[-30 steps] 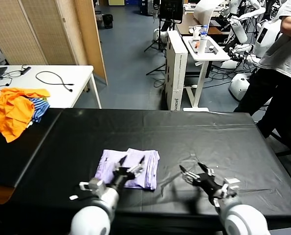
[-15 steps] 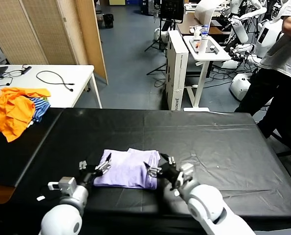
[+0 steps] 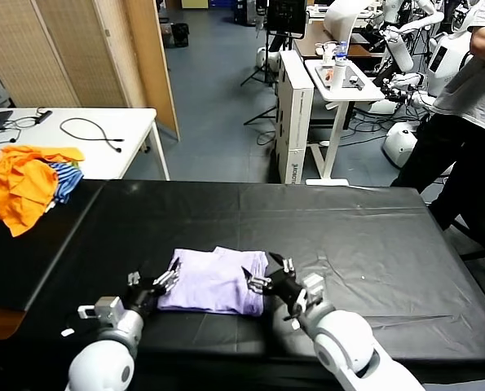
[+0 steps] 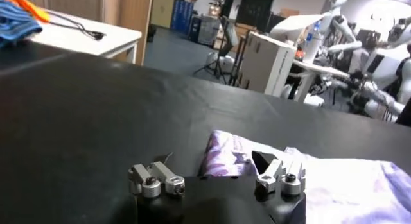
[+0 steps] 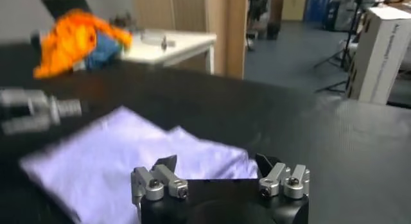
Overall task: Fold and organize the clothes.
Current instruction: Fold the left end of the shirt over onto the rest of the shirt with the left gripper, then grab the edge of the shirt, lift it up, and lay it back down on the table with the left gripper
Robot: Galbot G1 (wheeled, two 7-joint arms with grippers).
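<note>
A robotics laboratory is being shown. Well beyond the left gripper [image 3: 155,287] and the right gripper [image 3: 266,277], several white robot bodies [image 3: 438,49] are being kept around a white rolling stand [image 3: 340,81] bearing a bottle. Farther off from the right gripper, a dark monitor [image 3: 285,15] is being held up on a stand above a grey-blue floor [image 3: 218,106]. Out past the left gripper, a white side table [image 3: 103,151] with cables and folding screen panels [image 3: 71,57] are being used. The work is being done on a black-covered table [image 3: 348,228], and a standing person [image 3: 470,138] is being seen far out to the right gripper's side.
</note>
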